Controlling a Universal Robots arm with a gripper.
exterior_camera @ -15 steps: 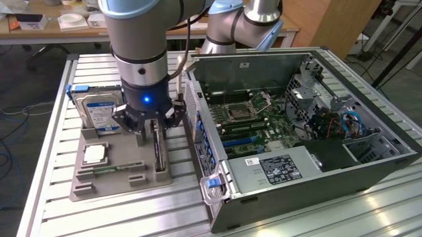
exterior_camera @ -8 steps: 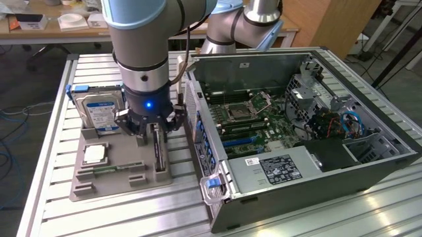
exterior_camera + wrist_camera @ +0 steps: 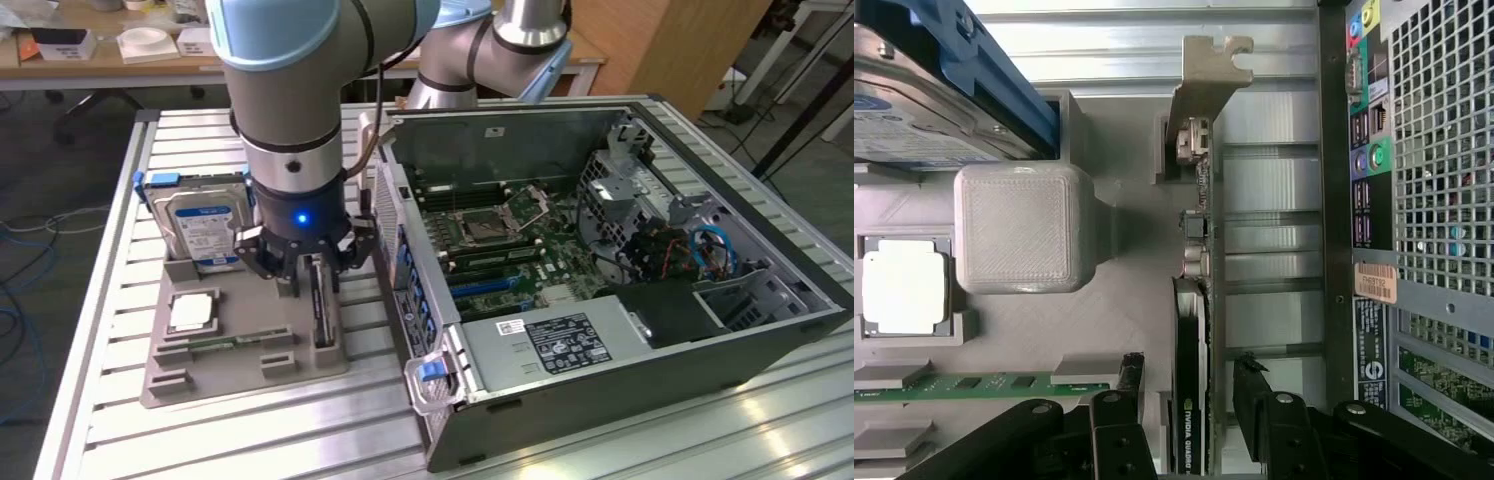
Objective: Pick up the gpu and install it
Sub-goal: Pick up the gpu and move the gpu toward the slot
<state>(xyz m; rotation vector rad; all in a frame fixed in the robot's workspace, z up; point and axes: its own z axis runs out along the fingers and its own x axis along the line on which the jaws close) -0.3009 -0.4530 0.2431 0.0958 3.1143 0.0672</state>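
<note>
The gpu [image 3: 320,318] stands on edge in a tray [image 3: 254,385] slot on the worktop [image 3: 120,300], long axis parallel to the case's [image 3: 641,330] rear panel. The wrist view adds its bracket [image 3: 1209,70] at the far end and 2 fingers [image 3: 1251,385] spread astride the cooler end, gaps on both sides; the exterior view shows the motherboard [image 3: 494,225].

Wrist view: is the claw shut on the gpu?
No, the claw straddles the gpu, with a gap showing between its fingers and the gpu on both sides.
</note>
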